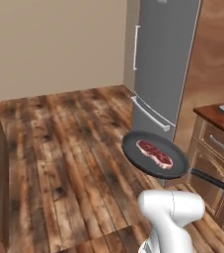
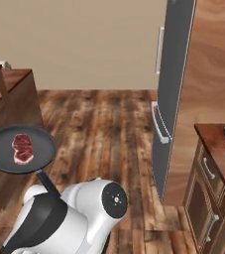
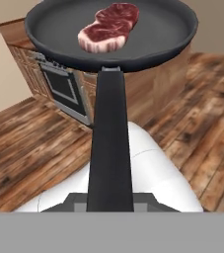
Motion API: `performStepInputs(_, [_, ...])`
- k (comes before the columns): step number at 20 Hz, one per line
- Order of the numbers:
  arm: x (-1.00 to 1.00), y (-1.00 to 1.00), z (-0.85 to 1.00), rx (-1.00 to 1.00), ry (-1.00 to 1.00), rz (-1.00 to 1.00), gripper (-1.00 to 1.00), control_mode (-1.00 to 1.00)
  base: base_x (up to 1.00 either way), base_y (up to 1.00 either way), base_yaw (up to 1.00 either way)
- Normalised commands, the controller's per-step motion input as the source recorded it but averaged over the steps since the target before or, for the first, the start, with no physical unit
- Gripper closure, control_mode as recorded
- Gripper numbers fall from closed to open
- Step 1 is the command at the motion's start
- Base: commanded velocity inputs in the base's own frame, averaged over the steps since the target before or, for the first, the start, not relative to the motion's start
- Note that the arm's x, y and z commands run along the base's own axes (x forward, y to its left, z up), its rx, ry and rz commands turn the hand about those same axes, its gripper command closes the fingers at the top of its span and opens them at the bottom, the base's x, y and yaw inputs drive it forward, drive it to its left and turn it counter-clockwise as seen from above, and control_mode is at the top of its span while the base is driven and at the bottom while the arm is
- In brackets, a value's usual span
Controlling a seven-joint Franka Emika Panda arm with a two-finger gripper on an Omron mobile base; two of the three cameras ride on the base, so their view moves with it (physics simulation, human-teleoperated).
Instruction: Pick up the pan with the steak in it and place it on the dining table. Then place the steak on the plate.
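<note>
Aloft, pan (image 1: pixel 155 154) (steak (image 1: pixel 154 152) inside)

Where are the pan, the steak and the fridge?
pan (image 1: pixel 178 170), left base view, bare inner floor by the rim.
steak (image 3: pixel 108 27), hand view, middle of the meat.
fridge (image 1: pixel 165 44), left base view, upper door.

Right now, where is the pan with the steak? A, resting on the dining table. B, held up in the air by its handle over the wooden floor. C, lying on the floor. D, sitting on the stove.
B: the pan hangs above the wooden floor with the steak lying inside it, and the hand view shows its handle running back into the shut claw.
</note>
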Motion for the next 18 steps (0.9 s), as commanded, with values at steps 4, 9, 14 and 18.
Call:
performStepInputs(4, [0.0, 0.0, 0.0, 0.0, 0.0, 0.0, 1.0, 1.0, 1.0, -0.04, -0.04])
performStepInputs(9, [0.0, 0.0, 0.0, 0.0, 0.0, 0.0, 1.0, 1.0, 1.0, -0.01, -0.05])
performStepInputs(14, [0.0, 0.0, 0.0, 0.0, 0.0, 0.0, 1.0, 1.0, 1.0, 0.0, -0.04])
performStepInputs(18, [0.0, 0.0, 0.0, 0.0, 0.0, 0.0, 1.0, 1.0, 1.0, 0.0, -0.03])
